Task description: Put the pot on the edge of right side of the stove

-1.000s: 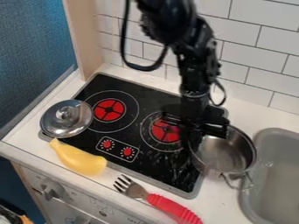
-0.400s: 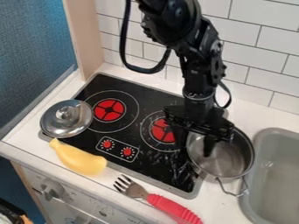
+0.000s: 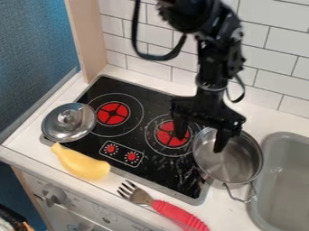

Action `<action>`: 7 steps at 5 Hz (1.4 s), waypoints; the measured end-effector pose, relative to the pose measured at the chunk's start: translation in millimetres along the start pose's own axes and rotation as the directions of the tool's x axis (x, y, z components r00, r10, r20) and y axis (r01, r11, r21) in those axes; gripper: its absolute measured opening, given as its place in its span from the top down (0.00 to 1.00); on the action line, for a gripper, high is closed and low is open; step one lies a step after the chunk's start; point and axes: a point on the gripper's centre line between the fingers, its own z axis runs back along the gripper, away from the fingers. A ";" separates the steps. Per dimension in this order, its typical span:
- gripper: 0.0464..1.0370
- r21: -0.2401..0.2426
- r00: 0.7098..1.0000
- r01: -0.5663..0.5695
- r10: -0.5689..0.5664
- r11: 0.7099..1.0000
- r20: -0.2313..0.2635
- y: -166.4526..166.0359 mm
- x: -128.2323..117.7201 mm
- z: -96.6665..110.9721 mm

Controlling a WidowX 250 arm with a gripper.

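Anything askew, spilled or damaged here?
Pale specks and streaks mark the black stovetop near its right burner; wear or residue, I can't tell. The metal lid oddly overlaps the stovetop's left edge. The pot straddles the right edge, but that fits the task.

The arm (image 3: pixel 211 67) was blurred and cut off by the top edge. The gripper (image 3: pixel 201 141) obscured part of the pot's (image 3: pixel 232 166) rim. The lid (image 3: pixel 69 122) covered part of the stove's (image 3: pixel 166 175) left edge. The right edge truncated the sink (image 3: pixel 283 180); the bottom edge, the fork (image 3: pixel 178 214).
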 end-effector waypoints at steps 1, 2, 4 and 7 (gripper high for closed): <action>0.04 0.071 0.999 -0.038 0.037 0.997 0.017 11.6 3.8 22.0; 0.04 0.166 0.997 -0.078 0.078 0.983 0.006 35.0 1.5 35.8; 0.04 0.112 0.980 -0.197 0.194 0.974 0.034 90.4 -9.3 60.6; 0.04 -0.001 0.962 -0.269 0.269 0.963 0.055 93.8 -72.3 107.3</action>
